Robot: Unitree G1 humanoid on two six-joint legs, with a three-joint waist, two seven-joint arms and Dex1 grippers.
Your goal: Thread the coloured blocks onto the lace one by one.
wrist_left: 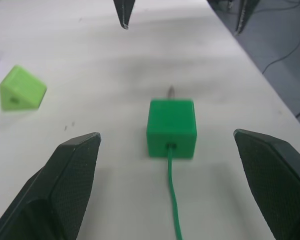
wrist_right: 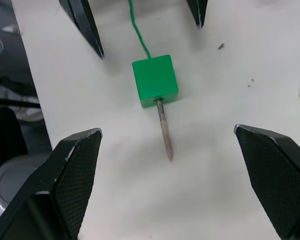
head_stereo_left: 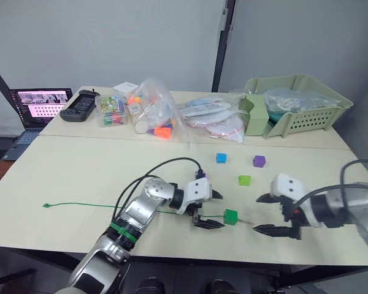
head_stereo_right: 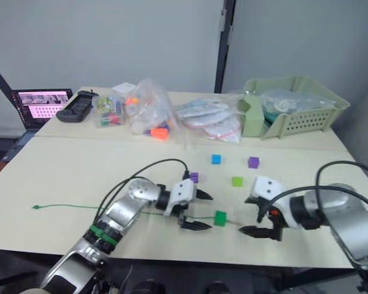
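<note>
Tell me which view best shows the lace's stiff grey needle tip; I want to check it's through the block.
The right wrist view: the grey needle tip pokes fully out of the dark green plastic cube. The left wrist view shows its end; the eye views, a faint sliver.

Threaded block [head_stereo_left: 231,217] on table [head_stereo_left: 80,177], between left hand [head_stereo_left: 208,209] and right hand [head_stereo_left: 271,214].

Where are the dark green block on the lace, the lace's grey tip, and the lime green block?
Dark green block [wrist_right: 155,80]: right wrist view, middle of its top face.
Grey tip [wrist_right: 164,131]: right wrist view, midway along the needle.
Lime green block [head_stereo_left: 244,180]: left eye view, its top face.
</note>
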